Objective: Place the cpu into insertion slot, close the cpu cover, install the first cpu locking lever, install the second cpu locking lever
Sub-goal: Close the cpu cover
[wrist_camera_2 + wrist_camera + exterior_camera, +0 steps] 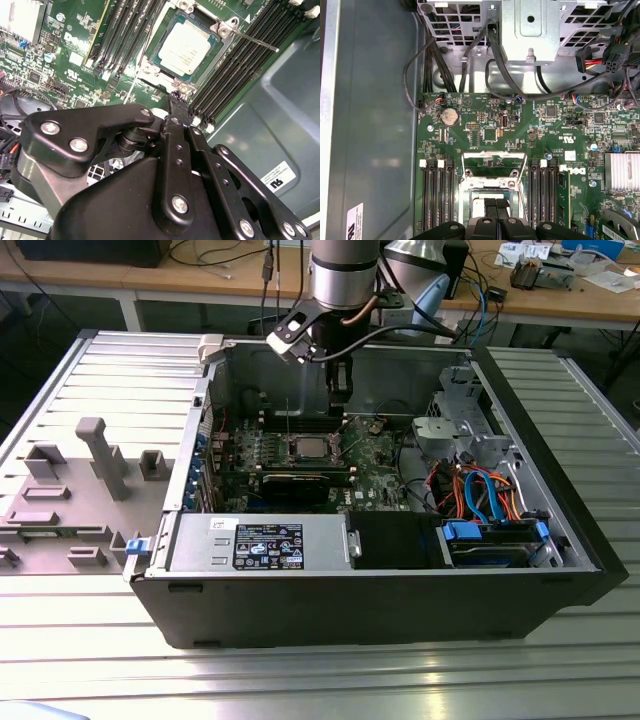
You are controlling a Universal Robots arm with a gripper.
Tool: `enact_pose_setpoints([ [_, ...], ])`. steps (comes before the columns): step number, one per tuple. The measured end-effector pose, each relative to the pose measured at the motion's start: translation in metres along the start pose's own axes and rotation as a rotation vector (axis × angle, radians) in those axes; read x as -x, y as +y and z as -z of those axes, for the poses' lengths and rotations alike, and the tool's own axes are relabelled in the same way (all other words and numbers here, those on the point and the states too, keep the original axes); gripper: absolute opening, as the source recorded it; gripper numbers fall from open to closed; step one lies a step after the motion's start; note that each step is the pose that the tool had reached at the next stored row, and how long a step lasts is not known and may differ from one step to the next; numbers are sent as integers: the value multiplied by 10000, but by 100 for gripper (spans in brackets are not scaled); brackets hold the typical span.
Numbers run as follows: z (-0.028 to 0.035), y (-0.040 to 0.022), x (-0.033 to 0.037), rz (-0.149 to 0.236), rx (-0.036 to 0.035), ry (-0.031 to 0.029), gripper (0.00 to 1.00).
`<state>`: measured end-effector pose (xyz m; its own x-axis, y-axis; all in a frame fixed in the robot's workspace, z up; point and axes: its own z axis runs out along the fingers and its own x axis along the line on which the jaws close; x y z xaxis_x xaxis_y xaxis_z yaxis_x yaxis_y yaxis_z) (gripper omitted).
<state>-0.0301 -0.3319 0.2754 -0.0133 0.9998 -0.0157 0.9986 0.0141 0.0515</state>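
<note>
Second wrist view: small square silver-topped cpu (186, 46) lies flat in the metal-rimmed square insertion slot (221, 29) on the green motherboard (65, 65). Black claw (175, 99) hangs at the slot's rim, closed, gripping nothing. First wrist view: thin silvery frame-shaped cpu cover (494, 154) stands raised, not closed.

Inside the open computer case (350, 610) lie a labelled power supply (260, 543) and coloured cables (478, 492)
</note>
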Motion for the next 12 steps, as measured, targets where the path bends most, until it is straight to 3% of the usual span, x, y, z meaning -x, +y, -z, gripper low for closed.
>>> enact_pose_setpoints([
  [12, -3, 50, 1, -1, 0, 0, 11],
])
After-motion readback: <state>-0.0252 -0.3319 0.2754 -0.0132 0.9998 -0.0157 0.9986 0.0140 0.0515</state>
